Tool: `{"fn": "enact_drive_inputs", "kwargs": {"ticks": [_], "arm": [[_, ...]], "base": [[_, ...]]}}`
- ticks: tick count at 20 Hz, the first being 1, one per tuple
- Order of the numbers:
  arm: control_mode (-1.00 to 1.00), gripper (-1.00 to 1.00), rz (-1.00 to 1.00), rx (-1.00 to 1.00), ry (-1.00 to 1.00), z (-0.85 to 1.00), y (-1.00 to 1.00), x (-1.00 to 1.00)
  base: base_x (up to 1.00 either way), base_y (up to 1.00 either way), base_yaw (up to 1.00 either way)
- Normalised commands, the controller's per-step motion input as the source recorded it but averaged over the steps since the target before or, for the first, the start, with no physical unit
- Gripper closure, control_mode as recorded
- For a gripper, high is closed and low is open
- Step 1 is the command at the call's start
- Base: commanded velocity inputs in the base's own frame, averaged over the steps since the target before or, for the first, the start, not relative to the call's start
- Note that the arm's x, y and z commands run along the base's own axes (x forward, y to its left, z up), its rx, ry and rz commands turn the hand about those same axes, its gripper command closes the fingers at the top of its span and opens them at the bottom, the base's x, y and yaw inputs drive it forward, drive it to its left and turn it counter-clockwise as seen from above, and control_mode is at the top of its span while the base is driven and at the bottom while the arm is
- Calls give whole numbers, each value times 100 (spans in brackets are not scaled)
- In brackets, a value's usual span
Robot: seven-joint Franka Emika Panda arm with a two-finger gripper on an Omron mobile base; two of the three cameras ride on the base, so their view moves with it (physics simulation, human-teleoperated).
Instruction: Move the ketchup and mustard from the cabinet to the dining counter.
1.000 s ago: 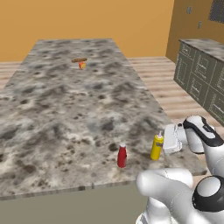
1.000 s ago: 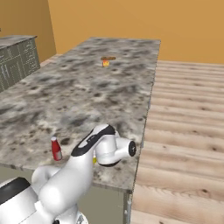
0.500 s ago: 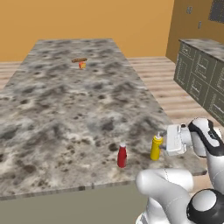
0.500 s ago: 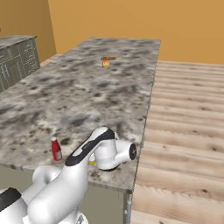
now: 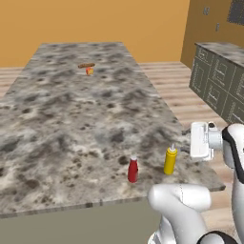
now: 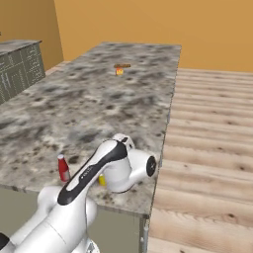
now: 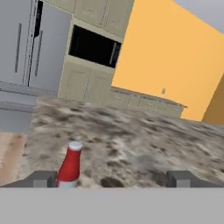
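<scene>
The ketchup [image 5: 133, 169] and the mustard [image 5: 170, 160] stand upright side by side near the front right corner of the dining counter [image 5: 71, 109]. My gripper [image 5: 190, 141] hovers just right of the mustard, apart from it, and holds nothing. In the hand view the gripper [image 7: 111, 179] is open, its tips wide apart, and the ketchup [image 7: 70, 165] stands by the left tip. From the right base view the ketchup [image 6: 63, 168] is in plain sight on the dining counter [image 6: 99, 99], and the mustard [image 6: 102, 180] peeks out behind my arm.
A tiny red-and-brown food item [image 5: 88, 68] lies far up the counter. Low olive-grey base cabinets [image 5: 219, 81] line the right wall. The hand view shows a fridge [image 7: 30, 48], a black microwave [image 7: 94, 46] and wall cabinets [image 7: 103, 13] far off. Wooden floor surrounds the island.
My hand has drawn slightly back to the right, away from the mustard, and the arm's elbow has swung. Both bottles stand where they were.
</scene>
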Motion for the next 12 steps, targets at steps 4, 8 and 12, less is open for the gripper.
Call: {"fn": "enact_drive_inputs", "kwargs": {"ticks": [4, 8, 12], "arm": [[-100, -100, 0, -6, -37, 88, 0, -78], [-100, -100, 0, -11, -38, 85, 0, -83], [-100, -100, 0, -11, -35, 78, 0, -80]], "base": [[0, 0, 0], [0, 0, 0], [0, 0, 0]]}}
